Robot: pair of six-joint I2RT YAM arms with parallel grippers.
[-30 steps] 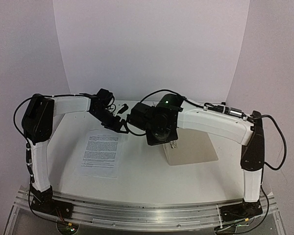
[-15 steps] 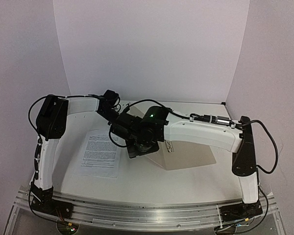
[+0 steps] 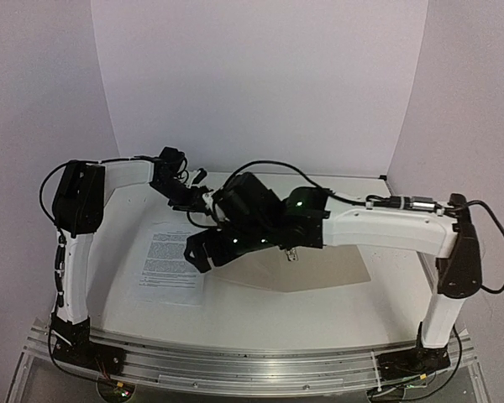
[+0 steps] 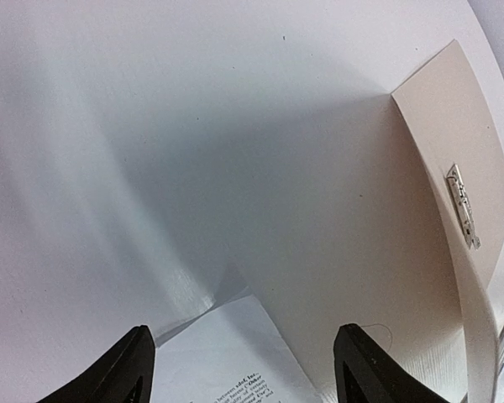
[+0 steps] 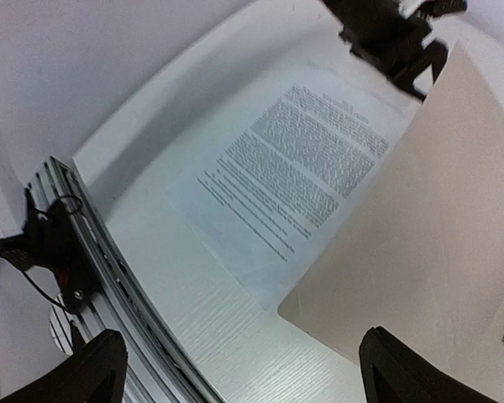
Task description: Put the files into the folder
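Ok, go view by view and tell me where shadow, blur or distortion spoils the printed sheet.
Top external: even light, the sheet shows as text blocks, words too small. Left wrist: a broad grey shadow lies across the table; only the sheet's corner is in frame. Right wrist: wide-angle bending curves the table edge, text lines blurred.

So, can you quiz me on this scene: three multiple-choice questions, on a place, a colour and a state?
1. Where is the printed sheet, relative to the folder? A inside it; B on the table, outside it; C in a hand.
2. What colour is the folder? A blue; B black; C tan.
3. How is the right hand? A open, empty; B shut on the sheet; C shut on the folder.
Answers: B, it lies on the table; C, the card is beige-tan; A, its fingers stand apart, nothing between.
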